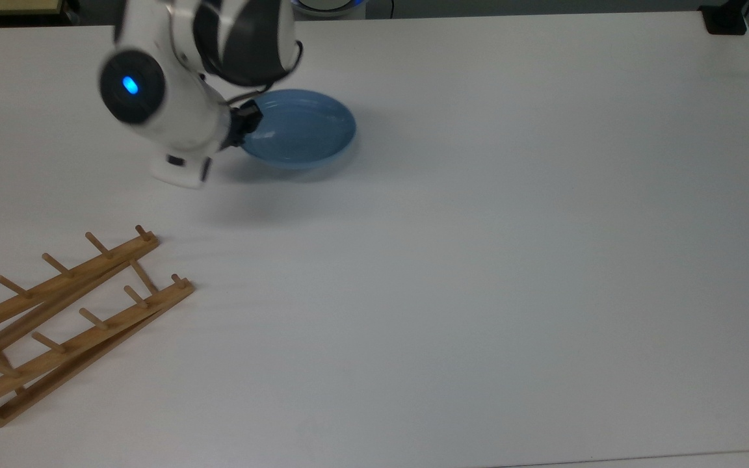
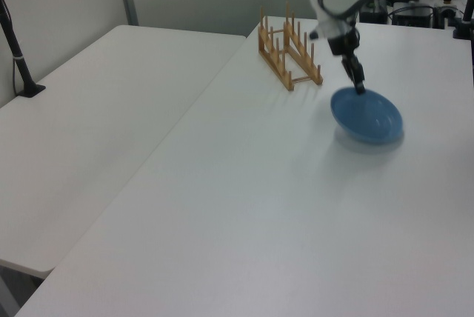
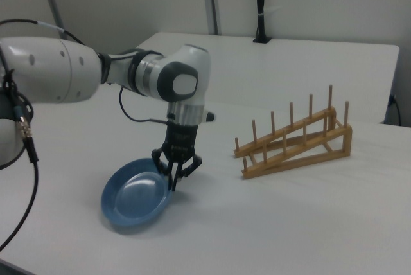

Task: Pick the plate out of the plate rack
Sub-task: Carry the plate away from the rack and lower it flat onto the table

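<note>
Blue plate (image 1: 300,129) low on the white bench (image 1: 478,260), well apart from the wooden plate rack (image 1: 56,318). Jaws (image 3: 173,182) pinched shut on the plate's rim, seen best from the right view. From the top view, grip spot hidden under the white arm (image 1: 173,97); plate (image 2: 367,115) seems to lie flat. From the right view, plate (image 3: 135,201) tips a little, rim up at the jaws. Rack (image 3: 295,143) stands bare, pegs up. From the left view, rack (image 2: 289,54) sits left of the arm.
</note>
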Tool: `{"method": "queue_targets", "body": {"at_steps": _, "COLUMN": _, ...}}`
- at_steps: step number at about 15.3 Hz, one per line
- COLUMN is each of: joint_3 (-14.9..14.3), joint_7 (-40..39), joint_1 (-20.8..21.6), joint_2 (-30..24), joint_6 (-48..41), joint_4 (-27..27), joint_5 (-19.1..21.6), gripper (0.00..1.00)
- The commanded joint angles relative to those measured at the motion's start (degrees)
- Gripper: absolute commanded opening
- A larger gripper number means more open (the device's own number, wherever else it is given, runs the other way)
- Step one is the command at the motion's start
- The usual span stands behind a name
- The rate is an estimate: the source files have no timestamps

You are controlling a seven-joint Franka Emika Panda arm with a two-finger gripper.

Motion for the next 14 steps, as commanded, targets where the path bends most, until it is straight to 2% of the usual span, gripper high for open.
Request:
{"method": "queue_targets", "body": {"at_steps": 1, "joint_3": -0.7, "joint_7": -4.8, "joint_1": 2.3, "joint_2": 3.4, "joint_6": -4.8, "joint_4": 0.5, "joint_5": -0.7, "gripper": 0.02}}
{"method": "queue_targets", "body": {"at_steps": 2, "joint_3": -0.7, "joint_7": -5.0, "joint_1": 2.3, "joint_2": 3.7, "joint_6": -4.9, "joint_4": 0.6, "joint_5": -1.1, "gripper": 0.07}}
{"method": "queue_targets", "body": {"at_steps": 3, "joint_3": -0.7, "joint_7": -4.7, "joint_1": 2.3, "joint_2": 3.8, "joint_6": -4.8, "joint_4": 0.6, "joint_5": -1.3, "gripper": 0.22}}
{"method": "queue_targets", "body": {"at_steps": 4, "joint_3": -0.7, "joint_7": -4.3, "joint_1": 2.4, "joint_2": 3.7, "joint_6": -4.6, "joint_4": 0.7, "joint_5": -1.3, "gripper": 0.49}}
{"method": "queue_targets", "body": {"at_steps": 5, "joint_3": -0.7, "joint_7": -3.5, "joint_1": 2.4, "joint_2": 3.6, "joint_6": -4.4, "joint_4": 1.1, "joint_5": -1.5, "gripper": 0.70}}
{"method": "queue_targets", "body": {"at_steps": 6, "joint_3": -0.7, "joint_7": -1.7, "joint_1": 2.4, "joint_2": 3.1, "joint_6": -4.2, "joint_4": 1.3, "joint_5": -1.8, "gripper": 0.76}}
{"method": "queue_targets", "body": {"at_steps": 8, "joint_3": -0.7, "joint_7": 3.8, "joint_1": 2.7, "joint_2": 2.4, "joint_6": -4.1, "joint_4": 2.6, "joint_5": -3.6, "gripper": 0.98}}
{"method": "queue_targets", "body": {"at_steps": 11, "joint_3": -0.7, "joint_7": 9.1, "joint_1": 3.1, "joint_2": 0.3, "joint_6": -4.0, "joint_4": 3.7, "joint_5": -5.7, "gripper": 1.00}}
{"method": "queue_targets", "body": {"at_steps": 14, "joint_3": -0.7, "joint_7": 10.0, "joint_1": 3.1, "joint_2": -4.2, "joint_6": -4.0, "joint_4": 4.4, "joint_5": -5.0, "gripper": 1.00}}
